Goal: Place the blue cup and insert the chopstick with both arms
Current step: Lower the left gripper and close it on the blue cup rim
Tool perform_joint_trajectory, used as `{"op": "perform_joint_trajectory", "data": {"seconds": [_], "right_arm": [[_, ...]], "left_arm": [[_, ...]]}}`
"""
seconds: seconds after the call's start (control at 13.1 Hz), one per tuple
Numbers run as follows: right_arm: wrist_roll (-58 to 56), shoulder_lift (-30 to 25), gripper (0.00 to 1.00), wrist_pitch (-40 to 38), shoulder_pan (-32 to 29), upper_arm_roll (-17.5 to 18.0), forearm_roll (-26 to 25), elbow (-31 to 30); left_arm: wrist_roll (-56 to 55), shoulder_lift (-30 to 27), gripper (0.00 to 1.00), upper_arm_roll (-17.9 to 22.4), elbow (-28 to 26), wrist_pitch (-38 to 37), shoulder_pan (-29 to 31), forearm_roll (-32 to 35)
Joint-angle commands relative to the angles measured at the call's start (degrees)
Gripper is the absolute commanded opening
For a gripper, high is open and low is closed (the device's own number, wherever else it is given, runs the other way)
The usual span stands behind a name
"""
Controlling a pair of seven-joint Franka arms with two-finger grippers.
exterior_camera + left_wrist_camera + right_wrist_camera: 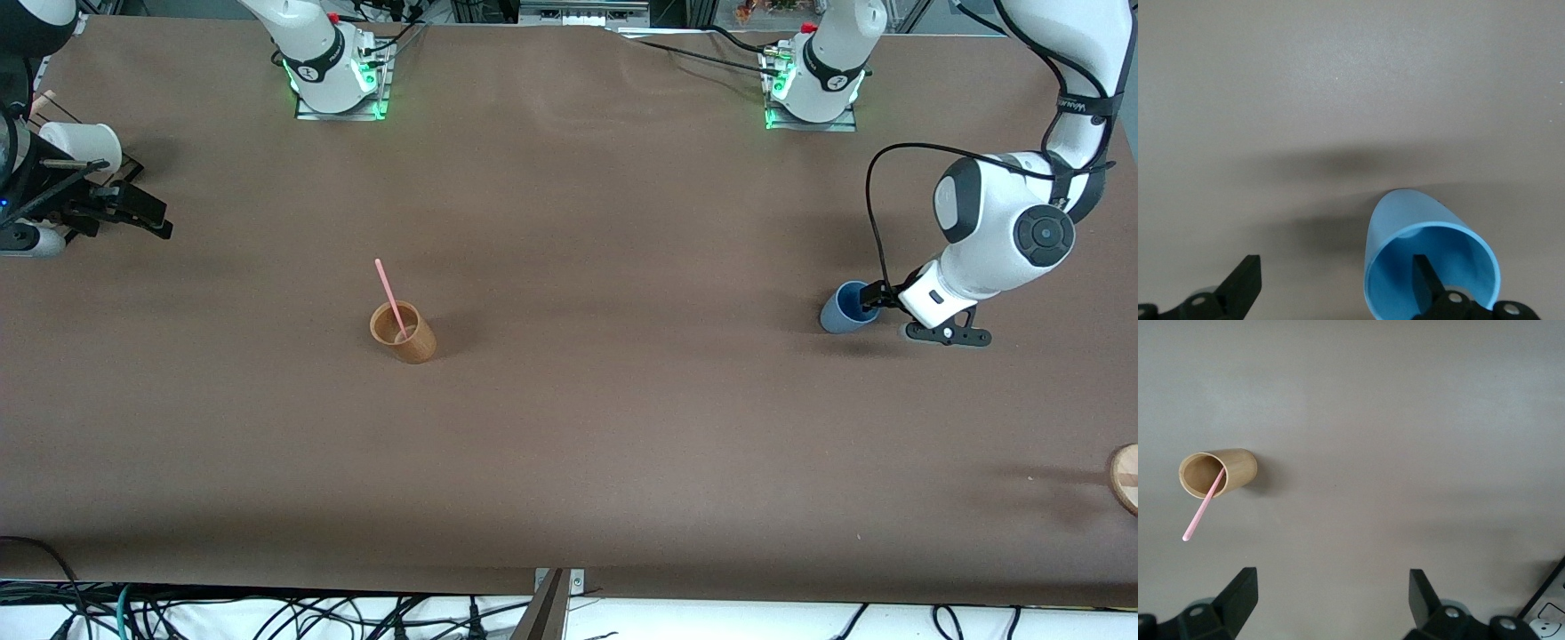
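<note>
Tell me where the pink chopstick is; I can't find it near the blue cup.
The chopstick stands leaning in the brown cup mid-table, toward the right arm's end; the blue cup sits toward the left arm's end, at the left gripper.

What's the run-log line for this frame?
left gripper: open, one finger inside blue cup rim | right gripper: open, waiting at right arm's table end | chopstick: standing in brown cup

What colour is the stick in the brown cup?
Pink. The stick leans out of the brown cup; clearest in the right wrist view.
</note>
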Motion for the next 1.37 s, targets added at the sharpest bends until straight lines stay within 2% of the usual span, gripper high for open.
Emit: {"op": "perform_joint_trajectory", "data": {"seconds": [0.0,0.08,0.15,0.46,0.53,0.61,0.91,1.14,1.29], "right_arm": [[-0.95,-0.45,1.00,-0.37,-0.64,0.28,1.20,-0.45],[-0.95,-0.37,1.00,-0.28,-0.64,0.28,1.20,-0.37],[-0.95,-0.36,1.00,-0.28,-0.64,0.28,1.20,-0.37],[-0.95,-0.36,1.00,-0.28,-0.64,0.28,1.20,-0.37],[-0.86,-0.36,1.00,-0.28,-0.55,0.28,1.20,-0.37],[-0.86,-0.10,1.00,0.15,-0.64,0.28,1.20,-0.19],[-0.86,-0.01,1.00,-0.19,-0.46,0.28,1.11,0.07],[-0.86,0.07,1.00,-0.19,-0.46,0.28,1.20,0.07],[-0.86,0.07,1.00,-0.19,-0.46,0.28,1.20,-0.01]], "left_arm": [[-0.51,0.27,0.88,0.08,-0.74,1.54,-0.29,-1.01],[-0.43,0.36,0.82,0.08,-0.74,1.72,-0.29,-1.01],[-0.43,0.45,0.66,0.08,-0.74,2.16,-0.29,-1.01],[-0.43,0.54,0.15,0.08,-0.74,2.16,-0.29,-2.85],[-0.43,0.54,0.06,0.08,-0.74,2.07,-0.29,-3.56],[-0.43,0.54,0.00,0.08,-0.74,1.81,-0.29,-3.91],[-0.34,0.02,0.00,-0.62,0.58,-0.81,-0.55,-5.14],[-2.08,-0.69,0.00,-5.54,4.08,-3.80,-0.72,-6.72],[-7.16,-0.43,0.00,-9.83,7.94,-6.96,-0.81,-7.17]]}}
